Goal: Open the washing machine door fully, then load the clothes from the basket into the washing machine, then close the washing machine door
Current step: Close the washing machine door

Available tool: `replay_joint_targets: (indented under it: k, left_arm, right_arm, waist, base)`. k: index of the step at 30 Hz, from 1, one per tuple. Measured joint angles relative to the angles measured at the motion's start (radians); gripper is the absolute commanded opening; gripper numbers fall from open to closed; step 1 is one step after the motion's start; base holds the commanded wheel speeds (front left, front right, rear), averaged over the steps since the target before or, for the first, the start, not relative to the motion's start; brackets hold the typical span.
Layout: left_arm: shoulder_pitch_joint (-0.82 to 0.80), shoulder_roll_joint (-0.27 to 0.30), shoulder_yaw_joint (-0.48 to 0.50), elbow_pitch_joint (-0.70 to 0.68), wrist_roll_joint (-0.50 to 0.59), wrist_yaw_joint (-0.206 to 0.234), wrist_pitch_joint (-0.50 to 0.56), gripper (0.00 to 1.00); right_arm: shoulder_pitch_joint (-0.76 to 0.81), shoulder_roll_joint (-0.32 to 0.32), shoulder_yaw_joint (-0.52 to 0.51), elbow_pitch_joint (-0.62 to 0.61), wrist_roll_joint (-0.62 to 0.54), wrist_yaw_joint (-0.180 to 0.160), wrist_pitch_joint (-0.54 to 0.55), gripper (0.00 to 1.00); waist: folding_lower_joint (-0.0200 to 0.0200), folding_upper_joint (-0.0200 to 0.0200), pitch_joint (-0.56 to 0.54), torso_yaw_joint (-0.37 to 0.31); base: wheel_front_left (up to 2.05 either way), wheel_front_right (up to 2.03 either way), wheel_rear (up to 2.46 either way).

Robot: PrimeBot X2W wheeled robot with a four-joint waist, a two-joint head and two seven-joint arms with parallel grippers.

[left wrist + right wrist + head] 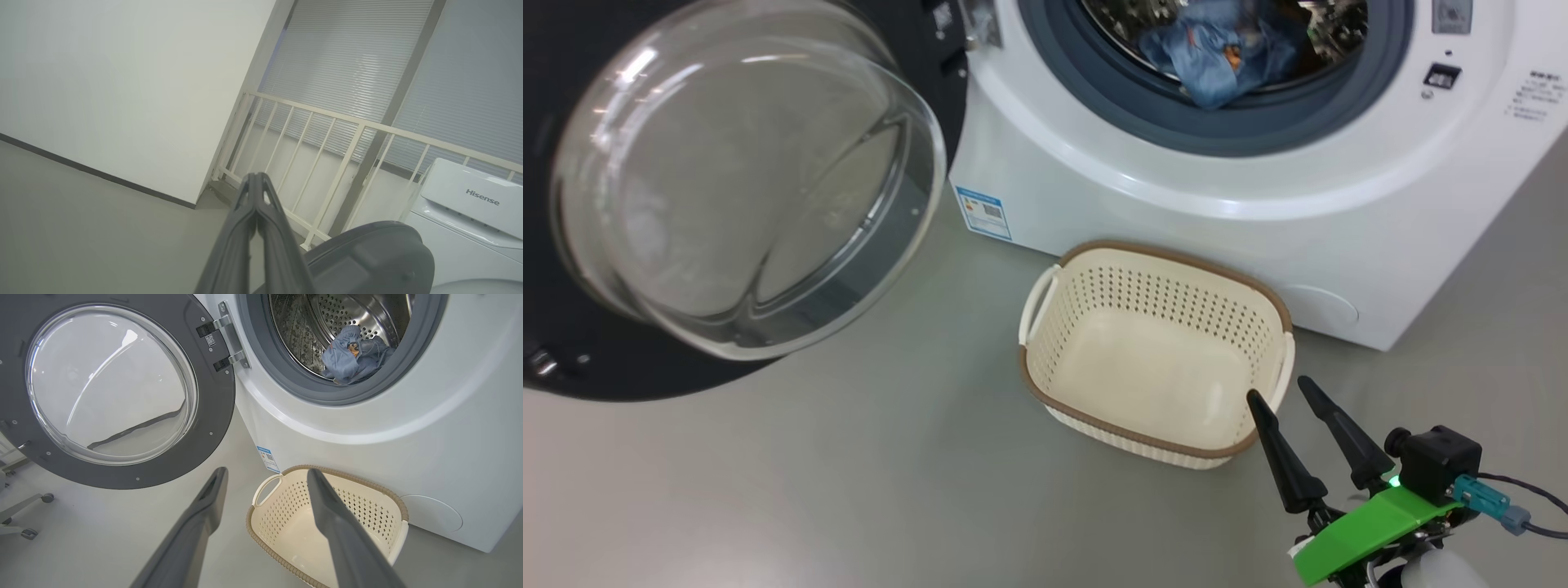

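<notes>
Right fingers (pixel 1284 461) wide, left fingers (pixel 241 237) pressed together, cream basket (pixel 1176 258), blue clothes (pixel 1217 59) in drum (pixel 339 312), door (pixel 743 188) open

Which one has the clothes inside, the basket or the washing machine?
The washing machine: blue clothes lie inside its drum. The cream basket on the floor is empty.

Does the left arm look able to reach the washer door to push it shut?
Probably yes: the shut left pincer hangs right beside the door, at its dark outer face, nothing between them.
</notes>
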Motion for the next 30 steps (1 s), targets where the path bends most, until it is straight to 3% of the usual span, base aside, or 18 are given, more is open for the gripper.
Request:
replay_joint_targets:
  k: [7, 12, 21, 30]
  left_arm:
    - [-0.142, 0.130, -0.060, 0.214, -0.209, 0.000, 0.230, 0.00]
    - [-0.195, 0.183, -0.119, 0.294, -0.305, 0.000, 0.413, 0.00]
    - [-0.216, 0.210, -0.167, 0.355, -0.401, 0.000, 0.598, 0.00]
    - [-0.214, 0.218, -0.183, 0.366, -0.456, 0.000, 0.675, 0.00]
  right_arm:
    - [-0.023, -0.002, 0.010, -0.001, 0.000, 0.000, 0.000, 1.00]
    - [-0.024, -0.007, 0.026, -0.001, 0.000, 0.000, 0.000, 1.00]
    - [-0.049, -0.029, 0.029, -0.008, 0.000, 0.000, 0.000, 1.00]
    - [-0.067, -0.034, 0.023, -0.008, 0.000, 0.000, 0.000, 1.00]
  waist:
    - [0.0000, 0.0000, 0.045, -0.037]
    - [0.0000, 0.0000, 0.070, -0.052]
    - [0.0000, 0.0000, 0.103, -0.069]
    - [0.0000, 0.0000, 0.120, -0.070]
  base:
    - [0.00, 0.00, 0.00]
    - [0.00, 0.00, 0.00]
    - [0.00, 0.00, 0.00]
    - [0.00, 0.00, 0.00]
